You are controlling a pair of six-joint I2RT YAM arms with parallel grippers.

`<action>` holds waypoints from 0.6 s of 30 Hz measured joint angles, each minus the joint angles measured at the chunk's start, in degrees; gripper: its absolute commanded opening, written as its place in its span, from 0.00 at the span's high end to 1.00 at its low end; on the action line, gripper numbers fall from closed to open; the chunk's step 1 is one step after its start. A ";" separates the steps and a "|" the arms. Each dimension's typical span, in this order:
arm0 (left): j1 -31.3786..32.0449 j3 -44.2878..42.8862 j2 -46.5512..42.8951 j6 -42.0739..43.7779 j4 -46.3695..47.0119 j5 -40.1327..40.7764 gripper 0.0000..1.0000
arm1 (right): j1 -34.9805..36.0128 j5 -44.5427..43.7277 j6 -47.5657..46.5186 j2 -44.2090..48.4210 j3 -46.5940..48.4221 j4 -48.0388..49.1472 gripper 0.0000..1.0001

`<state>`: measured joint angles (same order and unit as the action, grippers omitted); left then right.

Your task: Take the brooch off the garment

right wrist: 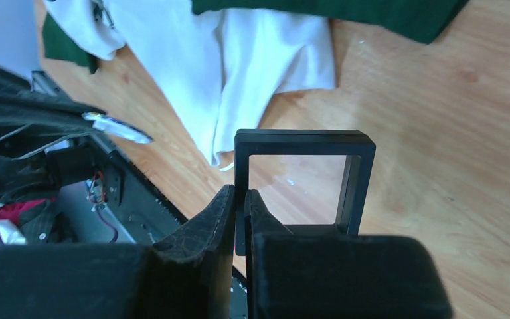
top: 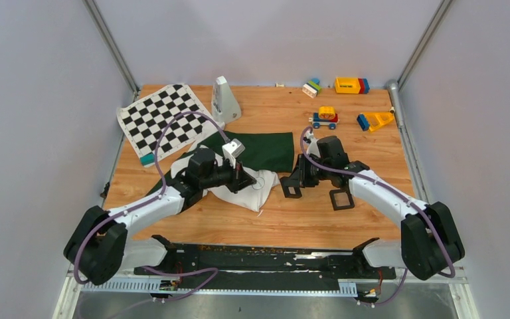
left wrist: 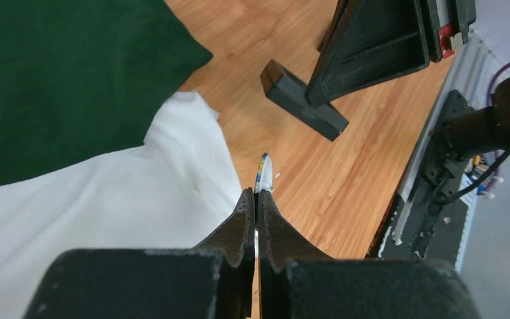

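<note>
Left jaws on brooch (left wrist: pixel 264 174), lengthwise outward.

Wood-grain bench (top: pixel 372 156) enclosed by plain pale grey panels: rear wall (top: pixel 265 40), left wall (top: pixel 33 100) and right wall (top: pixel 491 100). Slanting metal uprights, the left post (top: pixel 111 45) and right post (top: pixel 425 43), mark the rear corners. A black rail (top: pixel 265 258) lines the bench's near edge above a grey metal strip (top: pixel 272 308); the lighting is even and soft.

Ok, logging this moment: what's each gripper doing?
Left gripper: closed, holding the brooch.
Right gripper: closed, holding the black square frame.
</note>
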<state>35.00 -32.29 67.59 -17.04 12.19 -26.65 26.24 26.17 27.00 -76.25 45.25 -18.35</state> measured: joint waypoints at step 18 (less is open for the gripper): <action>-3.06 -3.61 18.32 -8.72 2.34 -3.82 0.88 | 0.00 3.80 7.93 3.06 -6.47 10.80 1.00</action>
<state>31.94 -35.90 85.91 -25.76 14.52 -30.48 26.24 29.98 34.94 -73.19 38.79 -7.55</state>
